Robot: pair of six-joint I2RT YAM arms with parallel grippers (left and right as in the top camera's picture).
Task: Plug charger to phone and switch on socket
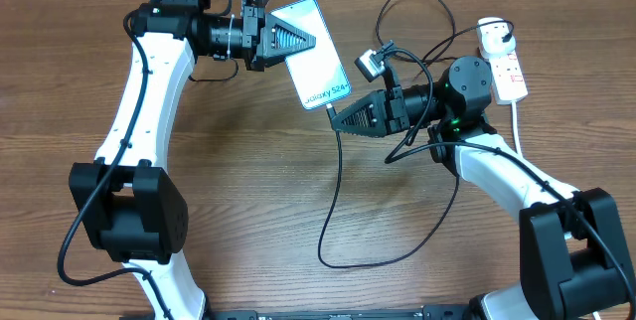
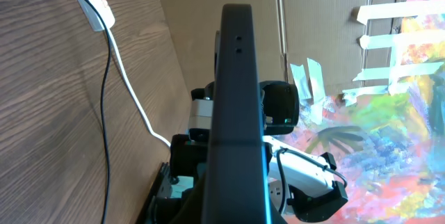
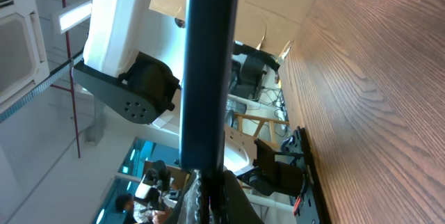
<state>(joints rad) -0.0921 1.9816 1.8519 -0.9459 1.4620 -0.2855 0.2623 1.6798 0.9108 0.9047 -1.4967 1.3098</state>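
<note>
My left gripper [image 1: 290, 37], in the upper left-centre of the overhead frame, is clamped shut on the top end of the slim rectangular phone [image 1: 316, 57] with the light blue-teal screen and dark edges. The phone is held tilted above the brown wooden table [image 1: 238, 221]. My right gripper [image 1: 336, 118] meets the phone's lower edge, fingers closed on the small connector tip of the long thin black charger [image 1: 340, 166], whose cable loops down across the table. At the upper right lies the white elongated plastic socket [image 1: 505, 62] with red switch marks, its thick white lead [image 1: 517, 126] trailing downward.
</note>
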